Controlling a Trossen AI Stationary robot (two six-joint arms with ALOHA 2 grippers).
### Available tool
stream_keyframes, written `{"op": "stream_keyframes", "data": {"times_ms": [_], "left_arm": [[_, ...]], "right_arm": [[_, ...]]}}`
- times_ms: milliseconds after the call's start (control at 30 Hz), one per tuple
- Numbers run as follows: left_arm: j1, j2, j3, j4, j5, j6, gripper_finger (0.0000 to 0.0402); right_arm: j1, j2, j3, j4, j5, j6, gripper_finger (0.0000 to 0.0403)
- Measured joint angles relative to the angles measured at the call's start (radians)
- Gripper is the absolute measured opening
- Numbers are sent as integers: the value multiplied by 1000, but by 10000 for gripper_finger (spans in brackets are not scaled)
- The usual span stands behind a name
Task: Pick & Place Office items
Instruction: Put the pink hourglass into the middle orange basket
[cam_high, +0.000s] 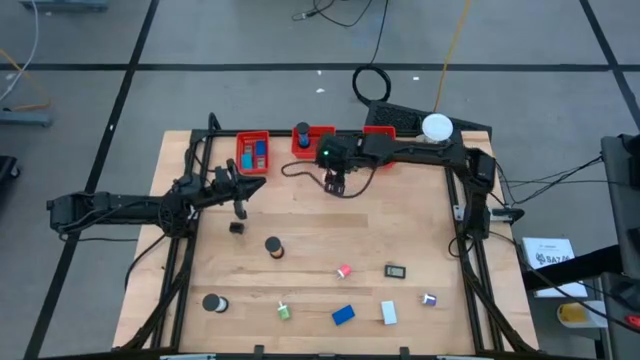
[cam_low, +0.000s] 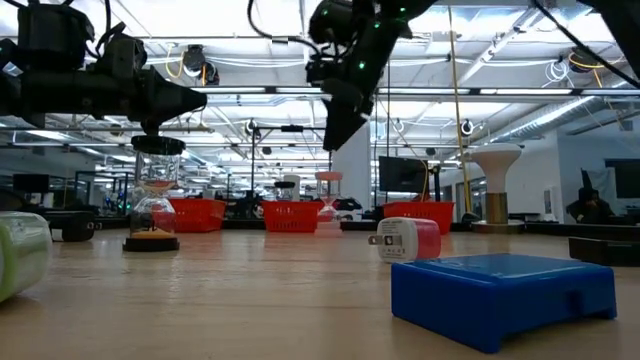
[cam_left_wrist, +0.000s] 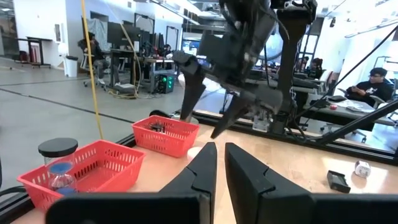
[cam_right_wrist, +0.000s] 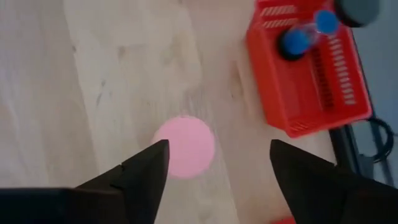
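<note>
Right claw (cam_right_wrist: 217, 163), fingers spread apart and empty, poised over a pink round item (cam_right_wrist: 185, 146) lying on the wooden surface (cam_right_wrist: 93, 81) directly below its gap, with a red bin (cam_right_wrist: 305, 87) just beyond; left claw (cam_left_wrist: 219, 165), fingers nearly together, holding nothing.

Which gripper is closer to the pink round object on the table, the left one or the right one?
The right. The right gripper hangs open directly above the pink round object, near the middle red bin. The left gripper is farther away, beside the left bin.
</note>
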Motion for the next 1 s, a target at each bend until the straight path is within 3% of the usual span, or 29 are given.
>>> {"op": "stream_keyframes", "data": {"times_ms": [100,333,567,733,1000], "left_arm": [[0,0,0,0,0,-2,37],[0,0,0,0,0,-2,37],[0,0,0,0,-1,-1,37],[0,0,0,0,-1,-1,37],[0,0,0,0,-1,0,37]], "right_arm": [[0,-67,-94,51,-21,49,288],[7,-216,-478,528,-24,130,294],[7,-304,-764,948,-23,225,319],[6,-310,-863,1118,-23,259,333],[-16,-310,-877,1153,-22,238,325]]}}
